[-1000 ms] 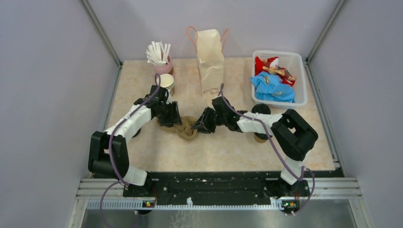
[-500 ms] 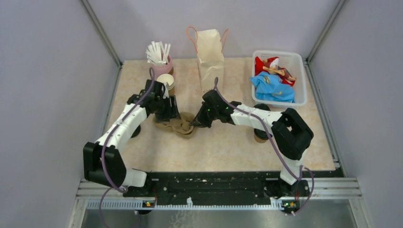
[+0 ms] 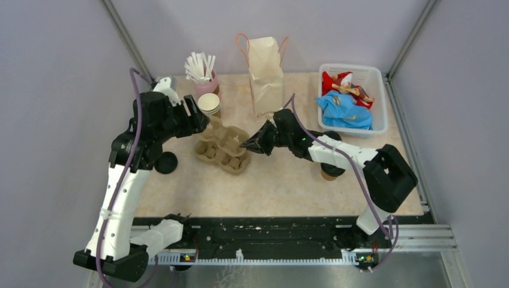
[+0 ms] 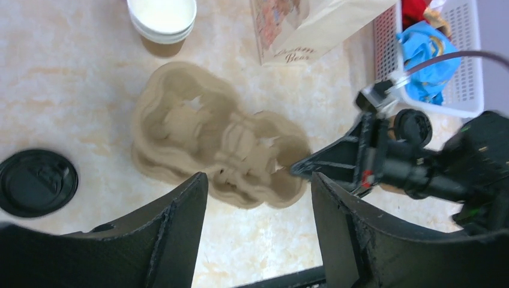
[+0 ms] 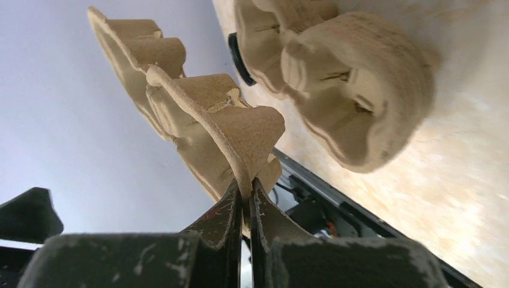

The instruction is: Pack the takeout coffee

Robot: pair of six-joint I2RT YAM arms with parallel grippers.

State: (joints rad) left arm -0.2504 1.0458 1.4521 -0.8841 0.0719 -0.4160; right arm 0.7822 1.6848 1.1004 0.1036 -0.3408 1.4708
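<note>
right gripper [image 5: 245, 187]: pinched tight on the thin rim of the cup carrier [image 5: 198, 129], at its right end; that end is tilted up off the table [image 3: 282, 192]
second carrier [image 5: 336, 84]: in the right wrist view it lies on the table just beside the pinched one; from the top the two read as one lump, cannot tell how far they overlap
left gripper [image 4: 259, 180]: jaws wide, nothing between them; hangs above the carriers, not touching
loose black lid: flat on the table, left of the carriers; no cup under it; apart from both grippers
coffee [image 3: 328, 174]: brown cup right of centre, at the near side of the right forearm, mostly hidden by the arm; not gripped
black round top [image 4: 413, 127]: just near of the basket's near-left corner; cannot tell if a cup is under it
paper bag [image 3: 266, 75]: upright, far centre, pink handles; the coffee sits outside it, well apart from it
cup stack [image 3: 209, 103]: lidless, just far of the carriers' left end, beside the pink cup of straws [image 3: 202, 78]
basket [image 3: 351, 65]: white, far right, red and blue packets inside
</note>
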